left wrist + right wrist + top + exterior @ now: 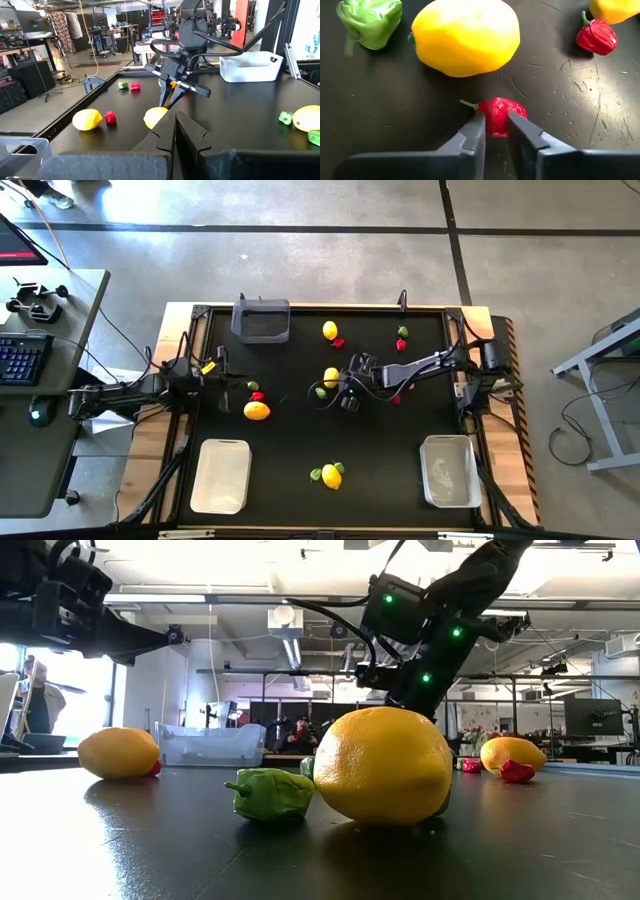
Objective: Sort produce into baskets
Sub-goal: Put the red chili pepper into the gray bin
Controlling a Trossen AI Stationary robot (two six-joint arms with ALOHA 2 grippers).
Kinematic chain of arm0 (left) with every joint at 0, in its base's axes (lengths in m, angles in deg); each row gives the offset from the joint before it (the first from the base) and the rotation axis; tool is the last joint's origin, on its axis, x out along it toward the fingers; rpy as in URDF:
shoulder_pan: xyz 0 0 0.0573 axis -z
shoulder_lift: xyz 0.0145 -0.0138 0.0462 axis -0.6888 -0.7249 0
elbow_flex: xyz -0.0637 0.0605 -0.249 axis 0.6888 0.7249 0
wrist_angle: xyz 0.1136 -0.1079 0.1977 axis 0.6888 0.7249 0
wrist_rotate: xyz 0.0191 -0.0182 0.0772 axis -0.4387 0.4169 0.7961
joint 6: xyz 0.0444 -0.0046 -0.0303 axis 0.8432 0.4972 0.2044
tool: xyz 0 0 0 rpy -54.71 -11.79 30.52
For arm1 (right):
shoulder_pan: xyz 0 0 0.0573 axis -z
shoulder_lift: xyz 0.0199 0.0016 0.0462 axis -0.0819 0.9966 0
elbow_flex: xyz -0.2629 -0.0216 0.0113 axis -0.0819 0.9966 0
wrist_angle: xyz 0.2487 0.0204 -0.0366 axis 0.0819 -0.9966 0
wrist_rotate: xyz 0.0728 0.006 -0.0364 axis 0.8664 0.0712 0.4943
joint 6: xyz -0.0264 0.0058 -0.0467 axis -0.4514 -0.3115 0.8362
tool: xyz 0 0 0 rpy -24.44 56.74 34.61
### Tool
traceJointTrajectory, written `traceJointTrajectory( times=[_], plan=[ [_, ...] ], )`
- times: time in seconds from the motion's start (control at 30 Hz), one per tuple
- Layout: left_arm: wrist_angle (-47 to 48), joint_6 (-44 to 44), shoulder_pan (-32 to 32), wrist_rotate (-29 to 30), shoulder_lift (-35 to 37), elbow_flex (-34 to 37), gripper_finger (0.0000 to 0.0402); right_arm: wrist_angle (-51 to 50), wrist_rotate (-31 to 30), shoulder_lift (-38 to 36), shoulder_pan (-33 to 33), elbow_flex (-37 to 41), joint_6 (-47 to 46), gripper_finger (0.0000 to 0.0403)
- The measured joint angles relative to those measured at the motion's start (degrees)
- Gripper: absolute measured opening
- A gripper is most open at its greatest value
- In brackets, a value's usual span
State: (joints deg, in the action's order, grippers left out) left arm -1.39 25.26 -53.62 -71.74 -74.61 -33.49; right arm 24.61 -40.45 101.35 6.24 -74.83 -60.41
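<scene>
My right gripper (495, 120) reaches to the middle of the table (345, 397) and is shut on a small red piece of produce with a green stem (501, 111). Just beyond it lie a yellow lemon (465, 37) and a green piece (370, 20). In the high view the gripper hides the red piece. The baskets are a dark grey one (261, 319) at the far edge, a white one (221, 475) near left and a translucent one (449, 470) near right. My left gripper (175, 131) waits shut and holding nothing at the table's left side (225, 380). My right gripper pinches the red piece by its two sides (495, 114) between its fingertips, at the end away from the lemon. The fingers slant down from the table's right. The piece lies on the table, its green stem (468, 104) pointing sideways.
More produce lies about: a lemon (330, 330) and red piece (338, 342) toward the far edge, a green and red pair (402, 338) far right, a yellow fruit (257, 411) with a red piece (257, 395) at the left, and a yellow and green cluster (331, 475) near the front.
</scene>
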Motion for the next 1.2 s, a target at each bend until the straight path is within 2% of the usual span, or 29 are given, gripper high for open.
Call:
traceJointTrajectory(
  times=[0.17,0.37,0.53,0.6,0.9,1.03,1.2],
  plan=[
    [0.00,0.03,0.00,0.00,0.00,0.00,0.0000,-0.72,0.90,-0.39,-0.12,0.00,0.23,0.0008],
    [0.02,0.07,0.00,0.09,0.00,0.00,0.0000,-4.55,5.11,-4.41,-2.29,0.00,-4.34,0.0006],
    [0.07,0.05,0.00,0.32,0.00,0.00,0.0000,-19.15,5.99,-9.34,-6.99,-4.89,-13.62,0.0002],
    [0.07,0.02,0.00,0.37,0.01,0.00,0.0000,-26.54,7.86,-10.78,-9.48,-8.31,-18.65,0.0002],
    [0.09,-0.63,0.00,0.46,0.00,0.00,0.0000,-57.28,26.17,-12.94,-22.50,-20.06,-50.39,0.0001],
    [0.09,-1.41,0.00,0.48,0.00,0.00,0.0000,-62.53,31.41,-12.94,-28.54,-20.57,-62.48,0.0001],
    [0.09,-0.59,0.00,0.49,-0.03,0.00,0.0000,-63.25,37.04,-12.92,-36.04,-18.42,-75.84,0.0000]
  ],
)
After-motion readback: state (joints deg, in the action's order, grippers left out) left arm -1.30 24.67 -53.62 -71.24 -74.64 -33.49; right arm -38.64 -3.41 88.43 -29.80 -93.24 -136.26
